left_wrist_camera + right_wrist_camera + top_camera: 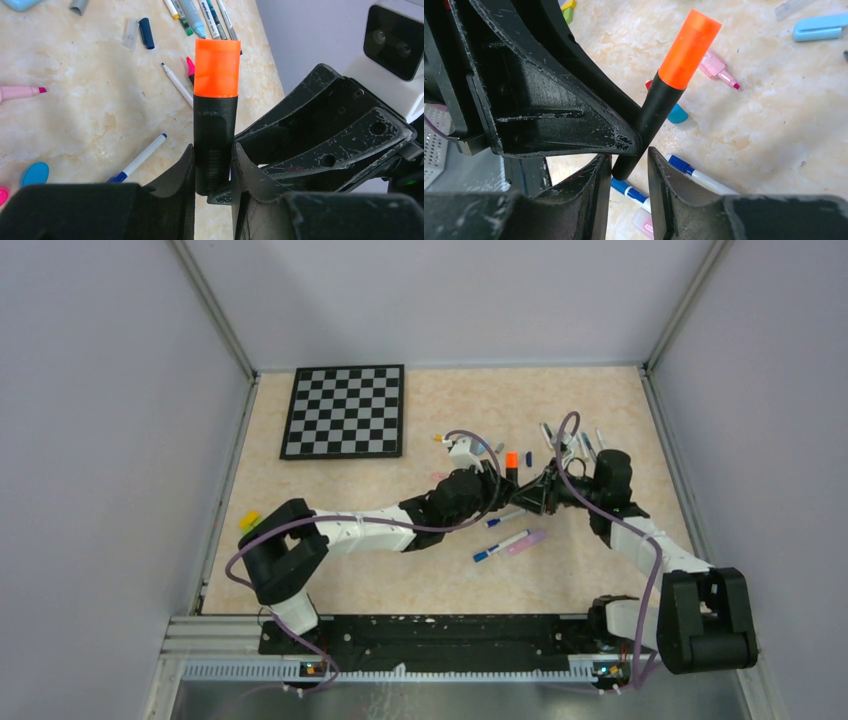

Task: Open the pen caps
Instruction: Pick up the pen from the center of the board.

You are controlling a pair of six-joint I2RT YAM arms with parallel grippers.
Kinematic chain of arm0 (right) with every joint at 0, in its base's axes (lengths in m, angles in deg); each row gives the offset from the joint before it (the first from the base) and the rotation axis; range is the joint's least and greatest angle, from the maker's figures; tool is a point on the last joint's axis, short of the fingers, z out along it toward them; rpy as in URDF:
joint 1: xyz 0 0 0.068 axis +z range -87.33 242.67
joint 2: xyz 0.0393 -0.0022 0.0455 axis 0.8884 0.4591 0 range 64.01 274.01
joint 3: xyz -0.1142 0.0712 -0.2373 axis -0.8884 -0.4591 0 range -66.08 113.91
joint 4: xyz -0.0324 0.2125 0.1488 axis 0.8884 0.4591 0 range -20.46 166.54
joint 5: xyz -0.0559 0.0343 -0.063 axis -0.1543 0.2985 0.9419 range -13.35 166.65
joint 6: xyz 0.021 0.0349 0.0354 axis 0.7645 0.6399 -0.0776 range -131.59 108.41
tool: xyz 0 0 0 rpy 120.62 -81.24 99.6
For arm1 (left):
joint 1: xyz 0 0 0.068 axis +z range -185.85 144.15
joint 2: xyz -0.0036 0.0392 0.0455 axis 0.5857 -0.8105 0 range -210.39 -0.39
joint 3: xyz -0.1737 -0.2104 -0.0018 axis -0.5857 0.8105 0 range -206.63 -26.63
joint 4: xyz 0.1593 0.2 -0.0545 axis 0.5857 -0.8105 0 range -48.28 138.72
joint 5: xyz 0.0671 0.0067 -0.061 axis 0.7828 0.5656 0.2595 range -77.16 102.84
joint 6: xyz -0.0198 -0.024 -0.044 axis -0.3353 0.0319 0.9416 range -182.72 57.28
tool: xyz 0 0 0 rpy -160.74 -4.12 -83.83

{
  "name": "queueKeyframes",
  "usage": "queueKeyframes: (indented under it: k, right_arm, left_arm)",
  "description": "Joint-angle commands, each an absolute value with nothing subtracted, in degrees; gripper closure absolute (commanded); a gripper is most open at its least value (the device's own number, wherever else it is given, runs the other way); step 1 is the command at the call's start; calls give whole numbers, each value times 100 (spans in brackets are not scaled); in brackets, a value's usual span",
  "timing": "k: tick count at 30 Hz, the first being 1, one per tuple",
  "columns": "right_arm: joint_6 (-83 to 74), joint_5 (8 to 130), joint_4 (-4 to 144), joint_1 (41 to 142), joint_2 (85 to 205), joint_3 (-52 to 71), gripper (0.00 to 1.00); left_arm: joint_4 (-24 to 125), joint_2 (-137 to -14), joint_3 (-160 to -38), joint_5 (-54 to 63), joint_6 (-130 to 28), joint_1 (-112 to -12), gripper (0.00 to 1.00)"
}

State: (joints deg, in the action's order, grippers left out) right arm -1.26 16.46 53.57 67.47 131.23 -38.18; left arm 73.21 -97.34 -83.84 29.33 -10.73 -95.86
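Marker (215,135) held clear of the table (440,585), right of centre and nearer the far edge, black barrel upright with orange cap (217,67) on top, not yet off. Left gripper (212,150) clenched on the lower barrel, pressed to both sides, likely to steady the body for the pull. Right gripper (628,155) straddling the very bottom end of the same barrel; hard to tell whether pressing or merely bracketing it. Both tools low on the barrel, cap thereby left fully exposed and free to be taken. Judged as a regrasp: one grip needed on the barrel, the other on the cap, then a straight pull along the marker's length. Risk of slip or tilt with any loosening of the hold. Elsewhere, thin pens (207,17) bunched toward the far right corner, a loose dark blue cap (146,32) just beside them, two blue-tipped pens (503,544) lying closer to the near edge.
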Motion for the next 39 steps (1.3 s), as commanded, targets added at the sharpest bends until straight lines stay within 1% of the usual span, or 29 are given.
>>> queueKeyframes:
  k: [1, 4, 9, 11, 12, 14, 15, 17, 20, 21, 22, 24, 25, 27, 29, 35, 39]
  right_arm:
    - [250, 2021, 4718, 6867, 13052, -3940, 71]
    - [290, 2153, 4664, 6905, 13067, -3961, 76]
    - [377, 2215, 4516, 6902, 13033, -3972, 97]
    - [315, 2232, 4550, 6903, 12984, -3943, 100]
    - [258, 2221, 4607, 6908, 12970, -3913, 100]
    - [132, 2152, 4741, 6901, 12943, -3858, 100]
    - [77, 2091, 4799, 6905, 12952, -3822, 100]
    - [-115, 1926, 5027, 6908, 12959, -3704, 100]
    - [-466, 1673, 5376, 6904, 12969, -3558, 100]
    - [-601, 1598, 5509, 6906, 12975, -3509, 100]
    - [-750, 1512, 5611, 6904, 12980, -3459, 100]
    - [-1074, 1293, 5945, 6906, 12996, -3341, 100]
    - [-1341, 1219, 6188, 6906, 12999, -3274, 100]
    - [-1754, 1065, 6599, 6906, 13019, -3118, 100]
    - [-2100, 886, 7008, 6902, 13027, -3033, 100]
    - [-3040, 274, 7953, 6904, 13018, -2852, 100]
    - [-3505, -41, 8316, 6917, 13011, -2838, 100]
  left_arm:
    - [7703, -9729, -8578, 2992, -926, -9650, 100]
    - [7780, -9732, -8569, 2941, -873, -9655, 100]
    - [7945, -9713, -8507, 2829, -797, -9668, 100]
    - [8026, -9660, -8447, 2808, -811, -9672, 100]
    - [8060, -9630, -8412, 2819, -837, -9673, 98]
    - [8088, -9546, -8355, 2839, -953, -9671, 86]
    - [8110, -9488, -8301, 2844, -1032, -9673, 76]
    - [8263, -9325, -8132, 2880, -1270, -9667, 62]
    - [8689, -8962, -7682, 3005, -1699, -9651, 37]
    - [8820, -8798, -7502, 3008, -1911, -9636, 29]
    - [9017, -8648, -7305, 2923, -2247, -9620, 24]
    - [9395, -8294, -6910, 2614, -2946, -9603, 9]
    - [9561, -8103, -6724, 2467, -3250, -9601, 3]
    - [9841, -7693, -6288, 2111, -3797, -9548, 1]
    - [9959, -7370, -5997, 1675, -3980, -9445, 1]
    - [9946, -6894, -5668, -265, -3847, -8831, 1]
    - [9902, -6939, -5782, -1134, -3602, -8505, 1]
